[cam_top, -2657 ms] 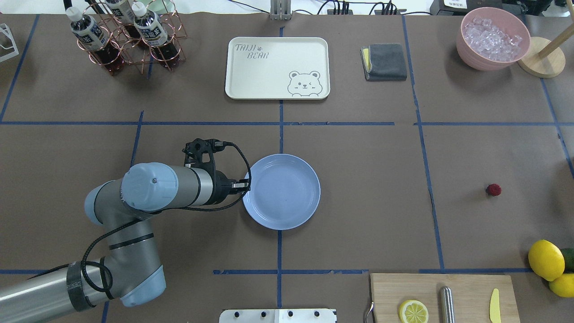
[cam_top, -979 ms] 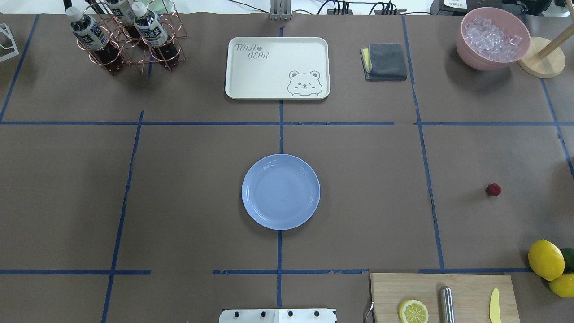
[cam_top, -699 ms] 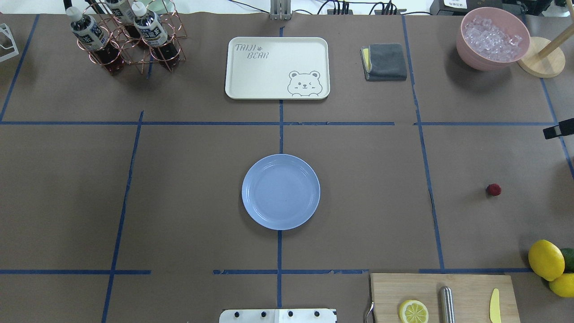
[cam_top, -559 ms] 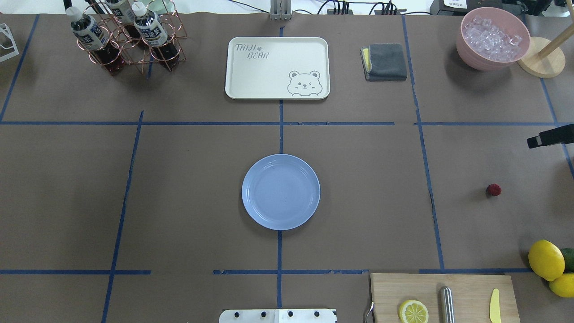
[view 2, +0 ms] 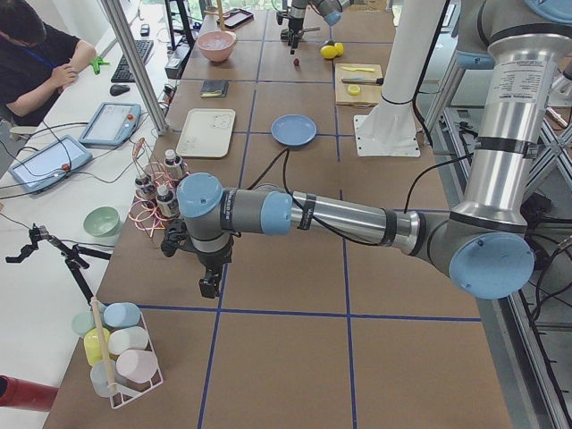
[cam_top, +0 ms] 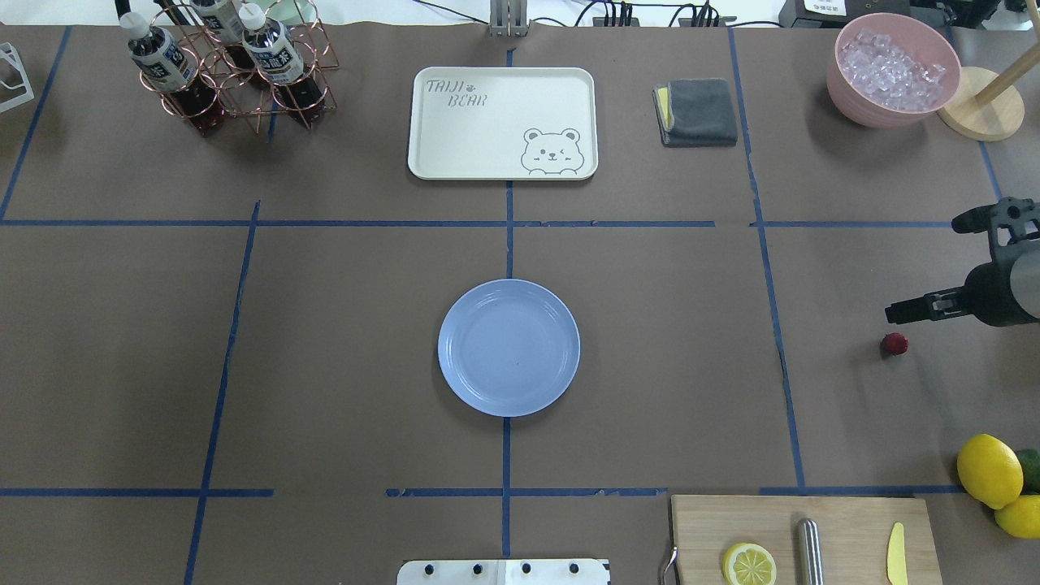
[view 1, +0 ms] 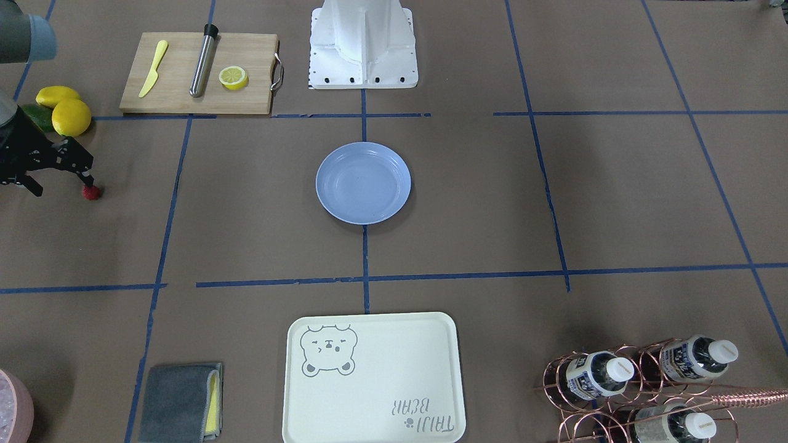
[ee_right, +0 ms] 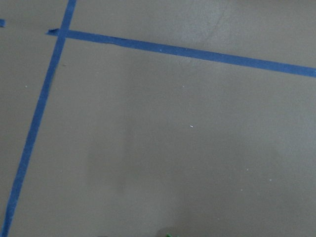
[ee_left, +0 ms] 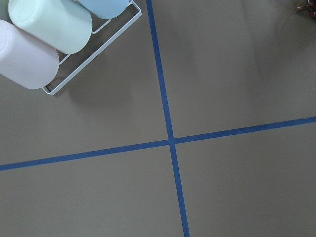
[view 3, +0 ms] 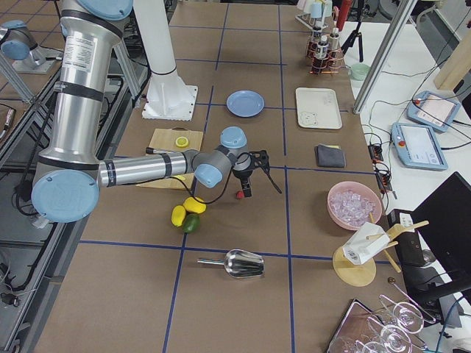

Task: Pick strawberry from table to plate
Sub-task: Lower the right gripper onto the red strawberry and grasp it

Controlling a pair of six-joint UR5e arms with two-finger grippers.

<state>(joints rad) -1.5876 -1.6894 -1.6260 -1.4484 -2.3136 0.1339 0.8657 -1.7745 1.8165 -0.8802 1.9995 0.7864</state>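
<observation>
The strawberry (cam_top: 894,344), a tiny dark-red berry, lies on the brown table (cam_top: 650,341) at the right, also visible in the front-facing view (view 1: 92,192). The light blue plate (cam_top: 509,348) sits bare at the table's centre, far from the berry. My right gripper (view 1: 63,186) comes in from the right edge and is open. One of its fingertips (view 1: 90,182) is near the strawberry but still well above the table, and nothing is between the fingers. My left gripper (view 2: 207,288) hangs over the table's far left end. Its fingers show in no close view, so I cannot tell their state.
Two lemons (cam_top: 990,471) and a wooden cutting board (cam_top: 804,536) lie near the right front. A cream bear tray (cam_top: 502,122), grey cloth (cam_top: 697,111), pink ice bowl (cam_top: 894,69) and bottle rack (cam_top: 236,73) line the back. A wire rack of pastel cups (ee_left: 39,44) stands below the left wrist.
The left arm has left the plate's rim and gone out of the overhead view. The right arm came in from the right edge and moved toward the strawberry. Berry and plate stayed put.
</observation>
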